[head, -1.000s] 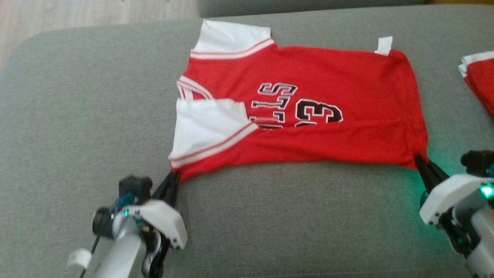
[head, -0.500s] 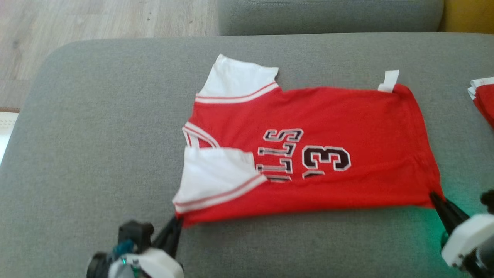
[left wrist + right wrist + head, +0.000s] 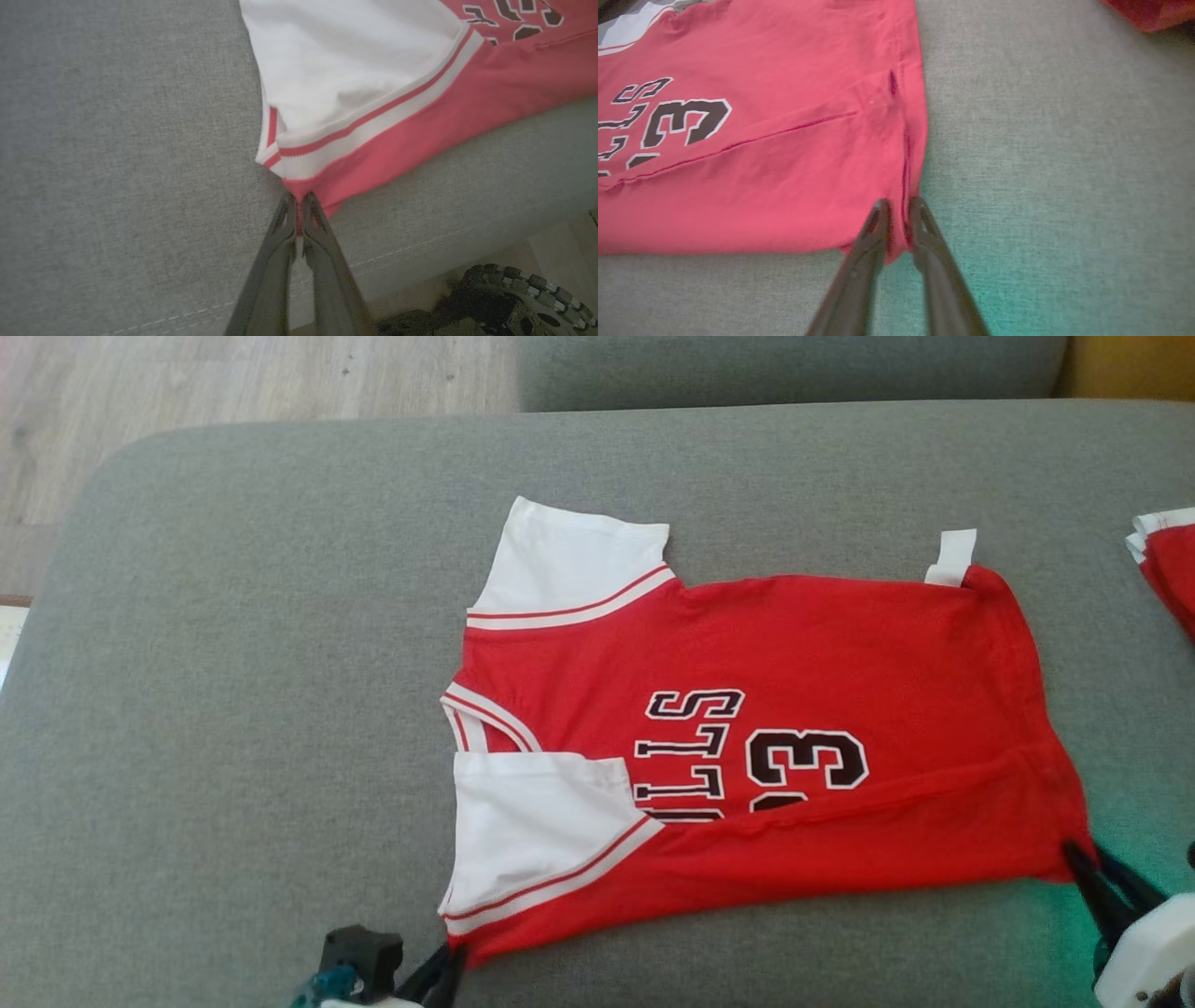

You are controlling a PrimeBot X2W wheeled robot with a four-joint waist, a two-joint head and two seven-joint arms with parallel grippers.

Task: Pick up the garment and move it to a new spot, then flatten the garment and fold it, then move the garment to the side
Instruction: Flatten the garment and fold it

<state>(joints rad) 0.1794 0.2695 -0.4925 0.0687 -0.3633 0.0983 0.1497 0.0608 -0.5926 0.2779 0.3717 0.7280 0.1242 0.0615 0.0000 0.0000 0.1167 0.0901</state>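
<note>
Two grips on one garment [image 3: 794, 644]. Left gripper [image 3: 299, 203]: jaws together, pinching the red corner just below the near white sleeve [image 3: 345, 70]. Right gripper [image 3: 899, 207]: fingers a little apart, with the near hem corner filling the narrow gap between them. It is clamped on cloth, but how firmly cannot be told.

Between the two pinches the near edge runs fairly straight. The garment lies print side up on the grey sofa cushion [image 3: 233, 663], collar toward the robot's left and hem toward its right. The long edge of the folded-in near side cuts across the number. The near sleeve is turned in over the chest and covers part of the lettering [image 3: 695, 756]. The far sleeve [image 3: 569, 560] lies flat, and a white tag [image 3: 952, 558] pokes out at the far hem corner. A second red garment [image 3: 1167, 569] sits at the cushion's right edge, well apart. In the left wrist view the cushion's front seam [image 3: 420, 242] is near the held corner.

Judged step: folding, with the near side already folded in over the front.

Risks:
- The right pinch looks thin. A pull to the right could slip the hem corner free and let that side bunch up.
- Uneven tension between the arms would skew the garment and the fold.
- Drawing the near edge further toward the robot could drag it over the front seam.
- Folding further with the sleeve crooked would trap it underneath.
</note>
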